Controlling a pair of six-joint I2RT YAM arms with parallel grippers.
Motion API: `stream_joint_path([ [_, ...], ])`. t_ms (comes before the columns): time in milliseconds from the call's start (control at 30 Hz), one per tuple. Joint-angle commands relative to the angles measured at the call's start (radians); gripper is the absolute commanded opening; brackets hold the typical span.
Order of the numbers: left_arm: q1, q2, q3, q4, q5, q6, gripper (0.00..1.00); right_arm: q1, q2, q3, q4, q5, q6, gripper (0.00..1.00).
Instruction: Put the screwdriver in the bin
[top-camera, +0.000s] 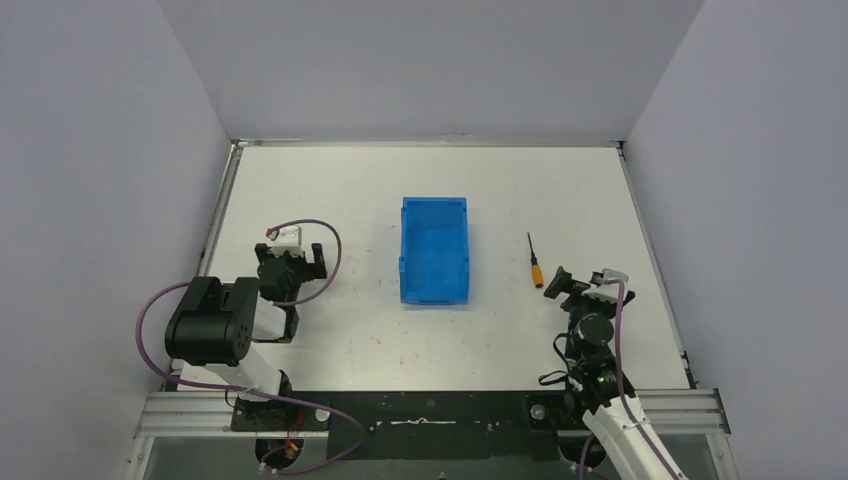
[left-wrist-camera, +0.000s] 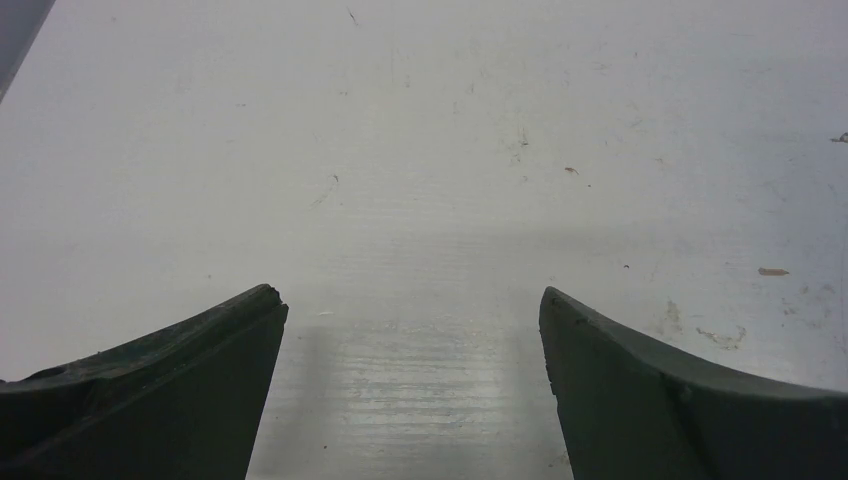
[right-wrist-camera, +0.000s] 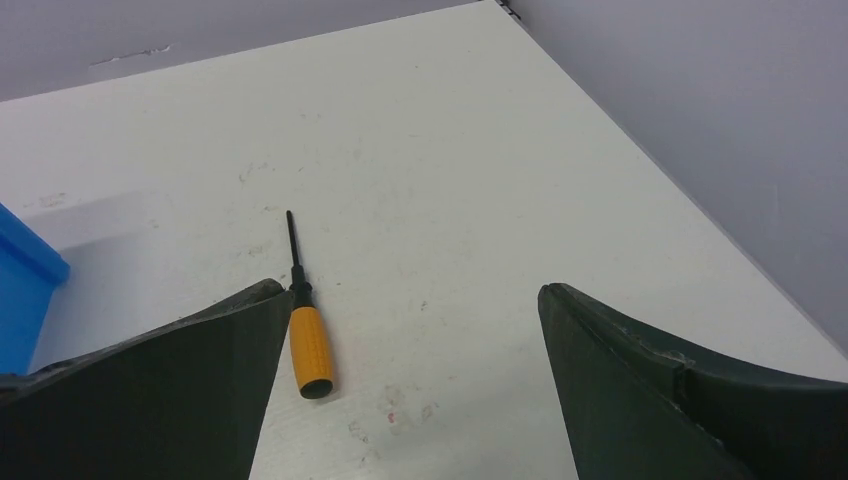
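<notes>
Screwdriver (right-wrist-camera: 305, 330) flat on tabletop (top-camera: 330, 190), right of bin (top-camera: 404, 250), apart from it; tip points away from arms; right claw (right-wrist-camera: 408, 300) spread, empty, just short of handle; left claw (left-wrist-camera: 412, 300) spread, empty, well left of bin; likely light, stiff, may roll; grip across orange handle, not thin shaft

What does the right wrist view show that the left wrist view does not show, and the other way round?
Only the right wrist view: the small screwdriver with an orange handle and thin black shaft, lying flat, a corner of the bright blue plastic bin, and the right gripper. Only the left wrist view: the left gripper over bare, scuffed surface. Both: the white table and an open gripper holding nothing.
</notes>
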Motion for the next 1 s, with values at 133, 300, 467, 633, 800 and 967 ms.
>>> stream_joint_path([
  [133, 0.006, -0.006, 0.022, 0.068, 0.015, 0.003, 0.97, 0.000, 0.090, 0.080, 0.068, 0.013, 0.034, 1.00],
  [300, 0.006, -0.006, 0.024, 0.067, 0.013, 0.004, 0.97, -0.001, 0.279, 0.296, 0.002, -0.038, 0.056, 1.00],
  [467, 0.006, -0.007, 0.023, 0.067, 0.013, 0.003, 0.97, -0.024, 0.577, 0.641, -0.269, -0.101, 0.064, 1.00],
  [633, 0.006, -0.006, 0.023, 0.067, 0.014, 0.003, 0.97, -0.161, 0.910, 1.011, -0.610, -0.357, 0.084, 1.00],
  [800, 0.006, -0.007, 0.023, 0.067, 0.015, 0.004, 0.97, -0.219, 1.101, 1.086, -0.694, -0.498, 0.056, 1.00],
  [967, 0.006, -0.006, 0.024, 0.066, 0.014, 0.004, 0.97, -0.219, 1.266, 1.078, -0.737, -0.550, 0.029, 0.92],
])
